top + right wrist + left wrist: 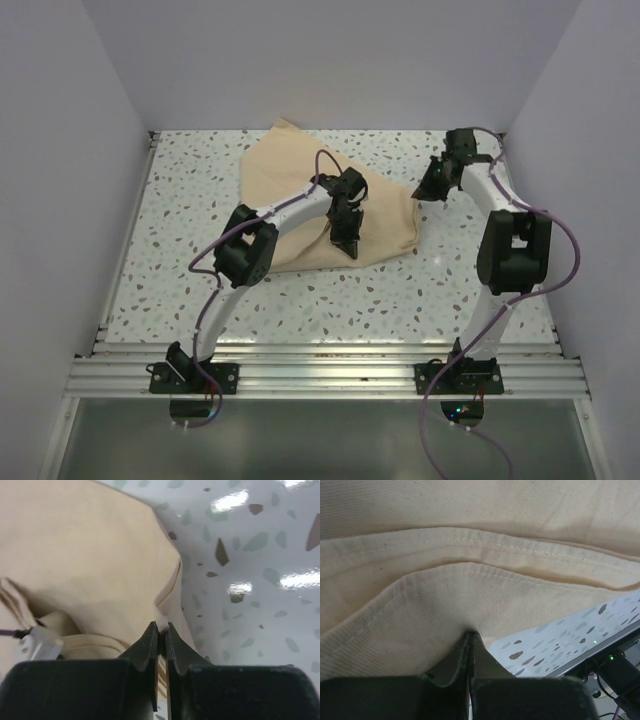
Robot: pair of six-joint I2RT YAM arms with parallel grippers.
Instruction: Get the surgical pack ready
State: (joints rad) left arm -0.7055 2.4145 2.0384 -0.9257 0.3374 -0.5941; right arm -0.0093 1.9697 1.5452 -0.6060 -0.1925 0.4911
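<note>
Centrally, toward the far side of the speckled table [200, 290], lay the tan cloth [290, 170], a large sheet folded over itself into a loose, roughly triangular bundle. We saw no tray, scissors, gauze or packets in any view. Whether they sat under the folds, we could not tell.

The left gripper [347, 243] was at the bundle's near edge. In its wrist view the jaws were pressed fully together with their tips at a plain fold, seemingly nipping that edge. The right gripper [430, 185] was at the cloth's right-hand corner. In its own view the jaws stood almost closed, with a thin sliver of fabric pinched between them.

We judged this to be the wrapping or unfolding step, with both arms gripping the sheet at two edges. The next move would call for the right arm to carry its edge while the left stays in place, keeping the cloth lightly taut so neither pinch slips off its edge.

Bare table lay open in front of the bundle and to its left. Room was tighter on the right, where the right arm worked near the white walls [590, 150], and the cloth's far tip reached close to the back wall.
</note>
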